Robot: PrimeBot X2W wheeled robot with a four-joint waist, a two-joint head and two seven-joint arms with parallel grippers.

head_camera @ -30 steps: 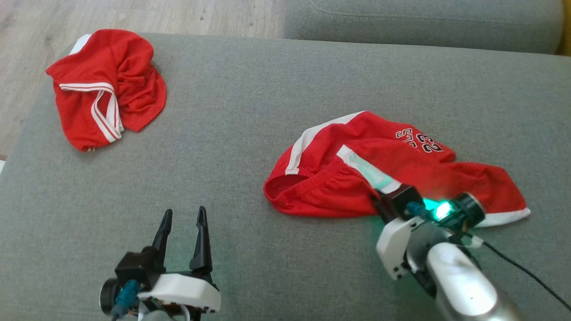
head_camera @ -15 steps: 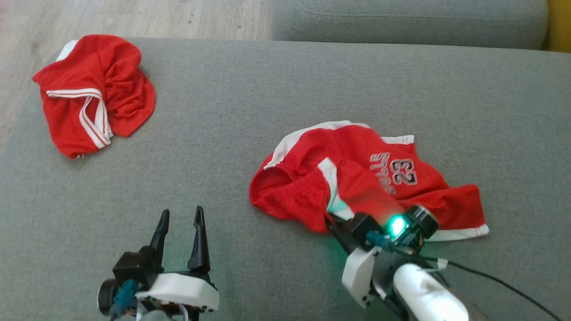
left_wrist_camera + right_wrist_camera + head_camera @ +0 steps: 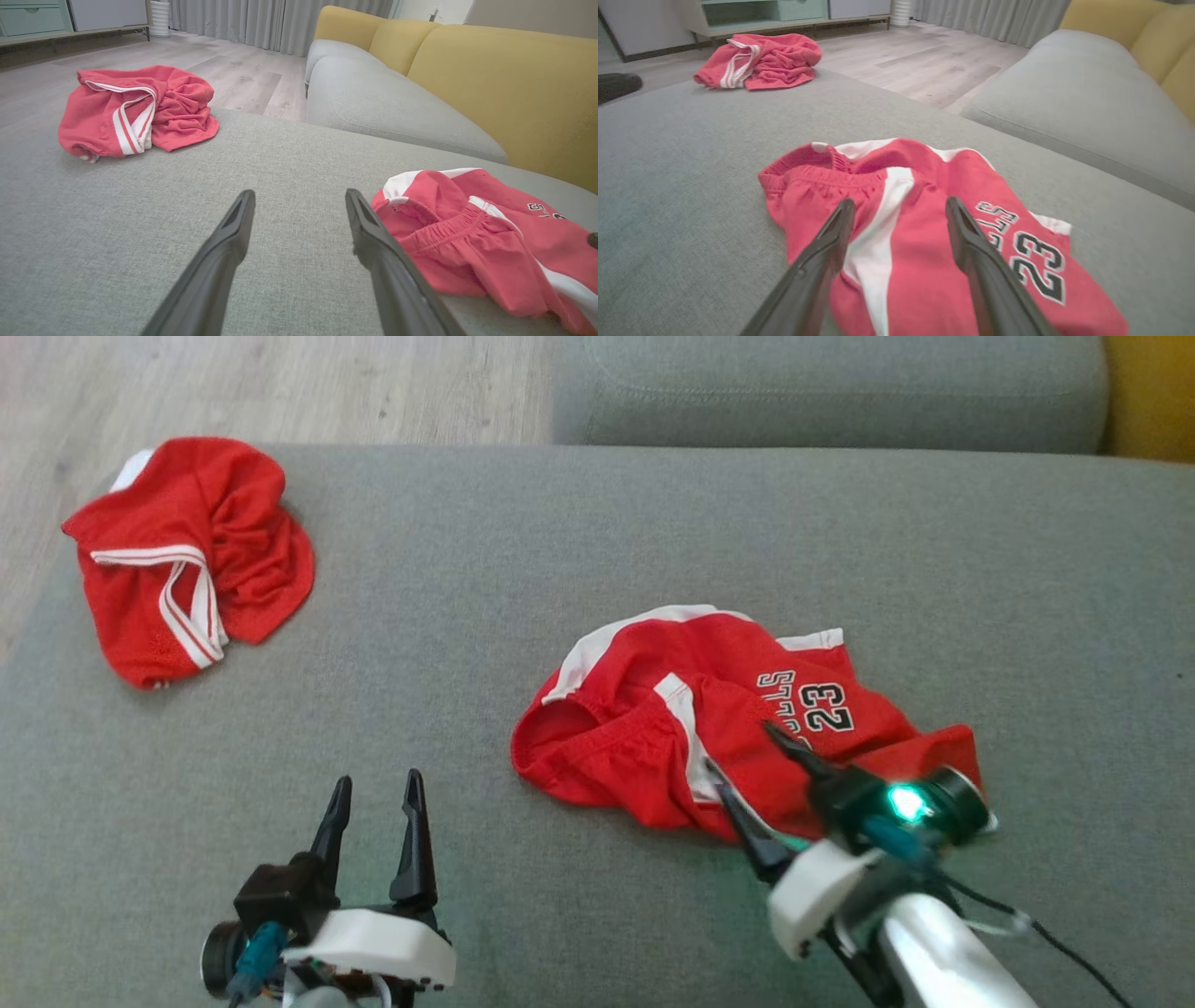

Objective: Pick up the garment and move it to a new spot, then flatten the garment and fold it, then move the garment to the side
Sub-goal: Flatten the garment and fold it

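The garment [image 3: 644, 756], red shorts with white side stripes and a black "23", lies crumpled on the grey cushion [image 3: 523, 569], right of centre. My right gripper [image 3: 740, 747] hovers over its near edge, open, with nothing between the fingers. In the right wrist view the right gripper [image 3: 900, 201] straddles the white stripe of the garment [image 3: 901, 252] from above. My left gripper [image 3: 377, 779] stands open over bare cushion at the lower left. The left wrist view has the left gripper [image 3: 300, 193] wide apart, with the garment [image 3: 467, 224] just to its right.
A second crumpled red garment [image 3: 187, 560] lies at the cushion's far left corner, near the edge above the wooden floor [image 3: 280, 383]. Another grey seat cushion [image 3: 822, 392] and a yellow backrest [image 3: 1153, 392] lie beyond. A black cable [image 3: 1055, 943] trails from the right arm.
My right gripper was shut on the garment and has opened, letting it go. The garment was dragged nearer and leftward and now rests bunched. The camera shifted. The left gripper kept still.
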